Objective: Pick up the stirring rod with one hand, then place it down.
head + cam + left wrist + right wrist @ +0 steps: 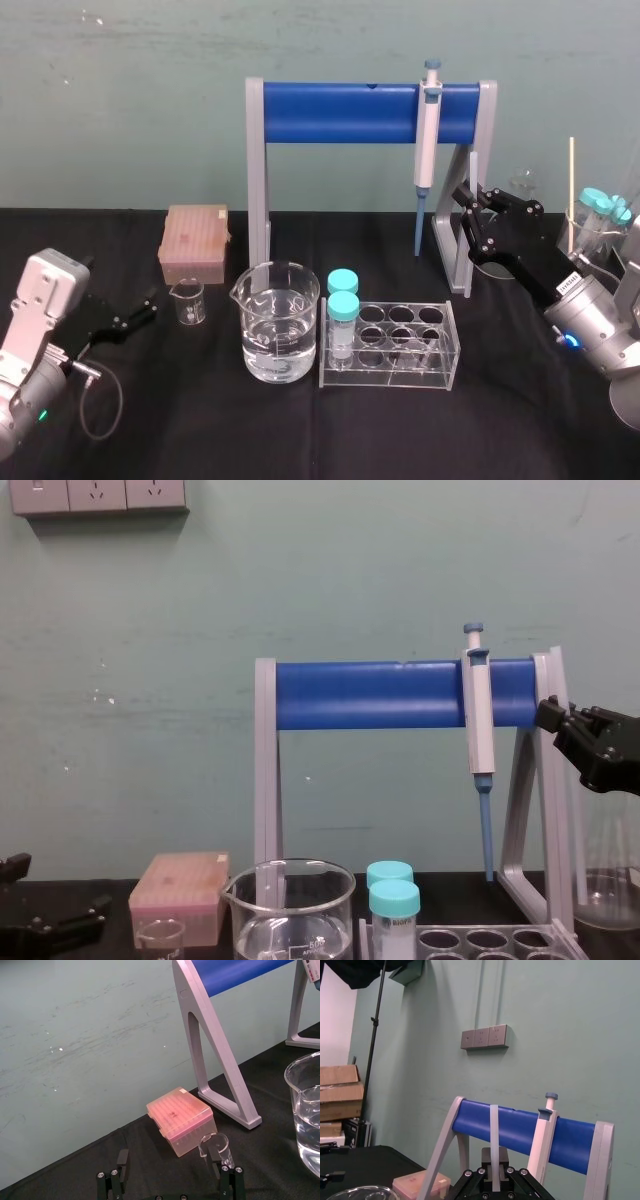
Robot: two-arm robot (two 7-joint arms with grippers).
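Note:
The stirring rod [473, 170] is a thin, whitish translucent stick standing nearly upright, raised above the table just in front of the stand's right leg. My right gripper [465, 197], black and blocky, is shut on its upper part. In the right wrist view the rod [493, 1130] rises straight up from between the closed fingers [485, 1172], crossing the blue bar. In the chest view the right gripper [548, 716] reaches in from the right, beside the pipette. My left gripper [150, 305] rests low at the table's left, open, with nothing between its fingers [122, 1160].
A grey stand with a blue bar [340, 112] carries a white-and-blue pipette [426, 150]. In front of it stand a large beaker of water [280, 325], a clear tube rack [440, 372] with two teal-capped tubes [343, 292], a small beaker [187, 300] and a pink tip box [194, 243]. Glassware with a yellowish stick [571, 190] stands at the back right.

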